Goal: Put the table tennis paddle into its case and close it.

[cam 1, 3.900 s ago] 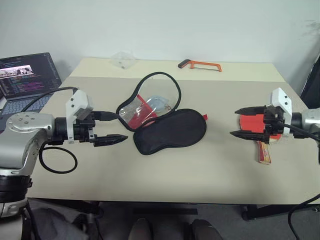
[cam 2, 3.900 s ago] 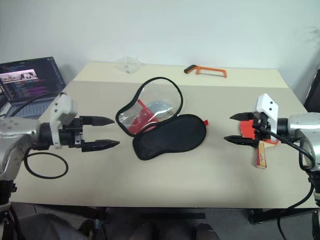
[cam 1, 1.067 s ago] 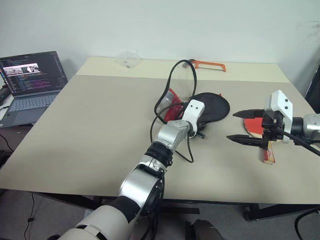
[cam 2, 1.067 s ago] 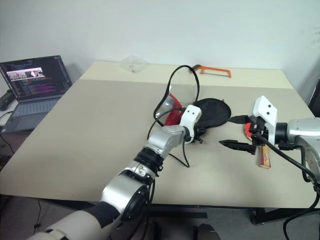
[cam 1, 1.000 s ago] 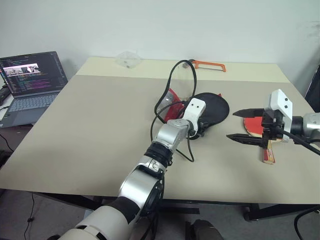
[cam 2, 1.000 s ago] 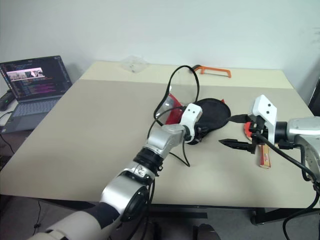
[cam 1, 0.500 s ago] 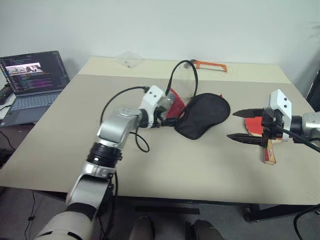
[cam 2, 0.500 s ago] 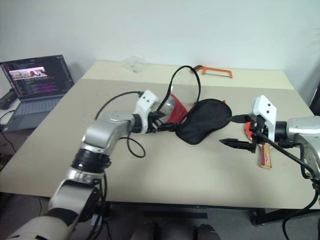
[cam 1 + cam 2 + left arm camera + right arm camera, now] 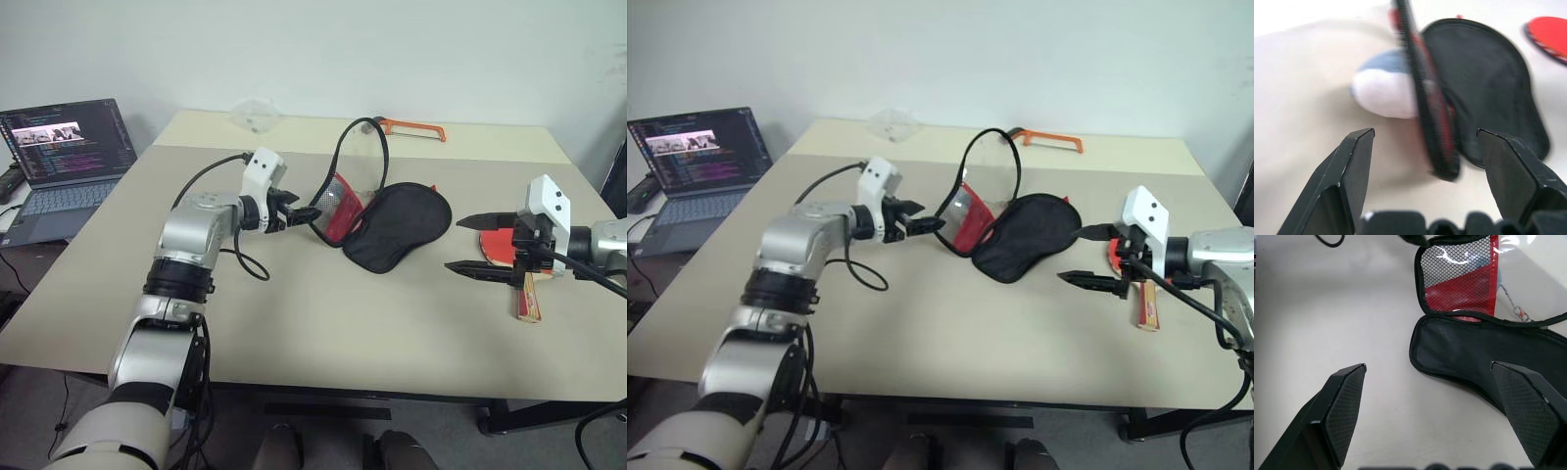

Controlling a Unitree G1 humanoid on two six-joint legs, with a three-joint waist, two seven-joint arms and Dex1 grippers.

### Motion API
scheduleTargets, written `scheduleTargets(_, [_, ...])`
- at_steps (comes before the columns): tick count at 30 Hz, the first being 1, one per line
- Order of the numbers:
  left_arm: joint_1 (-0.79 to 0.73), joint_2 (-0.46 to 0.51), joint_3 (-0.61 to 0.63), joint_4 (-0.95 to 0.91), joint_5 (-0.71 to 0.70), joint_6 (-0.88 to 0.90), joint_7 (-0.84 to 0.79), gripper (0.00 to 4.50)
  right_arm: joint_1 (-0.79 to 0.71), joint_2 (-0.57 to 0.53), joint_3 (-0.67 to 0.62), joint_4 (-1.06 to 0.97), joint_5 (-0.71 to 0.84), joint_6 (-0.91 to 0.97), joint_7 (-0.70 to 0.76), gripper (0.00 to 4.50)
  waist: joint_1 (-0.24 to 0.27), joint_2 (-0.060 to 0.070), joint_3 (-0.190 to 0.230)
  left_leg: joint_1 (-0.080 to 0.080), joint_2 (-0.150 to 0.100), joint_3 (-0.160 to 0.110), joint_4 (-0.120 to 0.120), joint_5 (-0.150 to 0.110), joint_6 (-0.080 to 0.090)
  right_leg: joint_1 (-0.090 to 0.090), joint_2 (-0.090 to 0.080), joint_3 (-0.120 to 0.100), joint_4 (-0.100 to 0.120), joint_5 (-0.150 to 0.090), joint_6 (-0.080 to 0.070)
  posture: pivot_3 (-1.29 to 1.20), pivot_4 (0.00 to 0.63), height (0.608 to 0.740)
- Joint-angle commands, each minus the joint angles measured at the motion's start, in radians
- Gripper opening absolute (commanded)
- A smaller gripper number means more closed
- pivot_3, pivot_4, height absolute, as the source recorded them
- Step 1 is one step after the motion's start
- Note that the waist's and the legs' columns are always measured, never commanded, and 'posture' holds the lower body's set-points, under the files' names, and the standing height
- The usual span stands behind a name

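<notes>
Lying unzipped mid-bench: case (image 9: 392, 225), red flap upright. Left fingers (image 9: 297, 211) apart, just beside flap, holding nothing. Right fingers (image 9: 474, 246) spread wide, empty, above paddle (image 9: 509, 257) on bench at right.

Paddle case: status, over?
Left gripper open beside the case, holding nothing. Right gripper open, empty, over the paddle. Case unzipped, flap raised. Path clear.

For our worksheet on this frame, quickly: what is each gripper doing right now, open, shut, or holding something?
Left gripper: open, holding nothing, beside the case.
Right gripper: open, holding nothing, above the table tennis paddle.
</notes>
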Motion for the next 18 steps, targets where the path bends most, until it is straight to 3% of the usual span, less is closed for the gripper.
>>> scheduleTargets(1, [-0.062,-0.028,0.021,0.101,0.008,-0.072,-0.013,3.63,-0.003,-0.024,-0.028,-0.027,0.001,-0.002,-0.005,4.5,0.001,0.0,0.0,0.0,0.0,0.0,0.0,0.0,0.0,0.0,0.0,0.0,0.0,0.0,0.0,0.0,0.15,0.74])
scheduleTargets(7, [-0.102,-0.089,0.032,0.317,0.016,-0.131,-0.041,3.63,0.001,-0.028,-0.037,-0.038,0.008,0.008,-0.015,4.5,0.0,0.0,0.0,-0.001,0.0,0.0,0.0,0.0,0.0,0.0,0.0,0.0,0.0,0.0,0.0,0.0,0.15,0.74])
scheduleTargets(14, [-0.141,-0.159,0.058,0.433,0.014,-0.176,-0.039,3.63,0.01,-0.033,-0.043,-0.045,0.014,0.012,-0.023,4.5,0.0,0.0,0.0,-0.002,0.0,0.0,0.0,0.0,0.0,-0.001,0.0,-0.001,0.0,0.0,0.0,0.0,0.15,0.74])
scheduleTargets(18, [-0.132,-0.19,0.089,0.399,-0.005,-0.122,0.007,2.76,0.016,-0.032,-0.047,-0.052,0.016,0.016,-0.029,4.5,0.0,0.0,0.0,-0.002,0.0,0.0,0.0,0.0,0.0,-0.002,0.0,-0.001,0.0,0.0,0.0,0.0,0.15,0.74])
